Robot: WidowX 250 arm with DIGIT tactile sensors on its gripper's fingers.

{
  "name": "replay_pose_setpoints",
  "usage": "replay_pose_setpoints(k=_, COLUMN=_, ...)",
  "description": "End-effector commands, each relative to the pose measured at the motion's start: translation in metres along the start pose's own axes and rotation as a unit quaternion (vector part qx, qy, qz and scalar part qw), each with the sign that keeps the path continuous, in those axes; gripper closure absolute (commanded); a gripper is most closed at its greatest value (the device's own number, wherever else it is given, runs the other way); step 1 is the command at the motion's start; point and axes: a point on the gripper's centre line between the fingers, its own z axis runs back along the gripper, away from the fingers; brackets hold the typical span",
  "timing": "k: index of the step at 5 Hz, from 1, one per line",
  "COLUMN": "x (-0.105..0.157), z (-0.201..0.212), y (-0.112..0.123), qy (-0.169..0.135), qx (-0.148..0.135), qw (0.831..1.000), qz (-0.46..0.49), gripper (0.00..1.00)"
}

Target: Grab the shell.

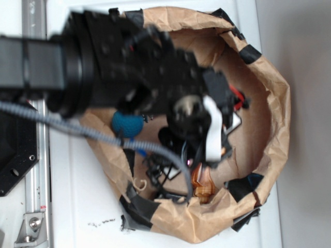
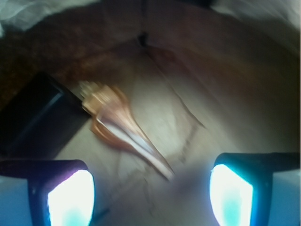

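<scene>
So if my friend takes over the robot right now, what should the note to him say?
Gripper: open, holding nothing, fingers either side of the shell's thin tip.
Shell: lying on the floor of the paper bag, wide end against a black object, tip pointing toward the gripper.
Teal ball: also in the bag, leave it.
Done: arm is lined up over the bag.
Left: move forward over the shell, close, lift.
</scene>
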Motion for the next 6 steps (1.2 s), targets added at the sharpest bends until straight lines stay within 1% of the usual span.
replay_pose_setpoints(k=1, x=0.024, z=-0.028, y=-0.017, qy=0.004, qx=0.005, qw=0.998, qz=-0.067, gripper=0.0)
replay_pose_setpoints(k=2, x=0.031, z=-0.036, y=-0.031, qy=-0.007, qx=-0.014, qw=0.996, qz=-0.091, gripper=0.0)
replay_pose_setpoints(k=3, x=0.041, z=-0.038, y=-0.041, qy=-0.012, qx=-0.013, qw=0.994, qz=-0.107, gripper=0.0)
replay_pose_setpoints(k=4, x=0.039, z=-0.045, y=-0.028, qy=0.006, qx=0.018, qw=0.999, qz=-0.043, gripper=0.04)
replay_pose_setpoints(k=5, x=0.031, z=-0.048, y=-0.009, qy=0.004, qx=0.043, qw=0.999, qz=0.026, gripper=1.0)
replay_pose_setpoints(k=6, x=0.026, z=-0.042, y=0.005, qy=0.005, qx=0.056, qw=0.994, qz=0.09, gripper=1.0)
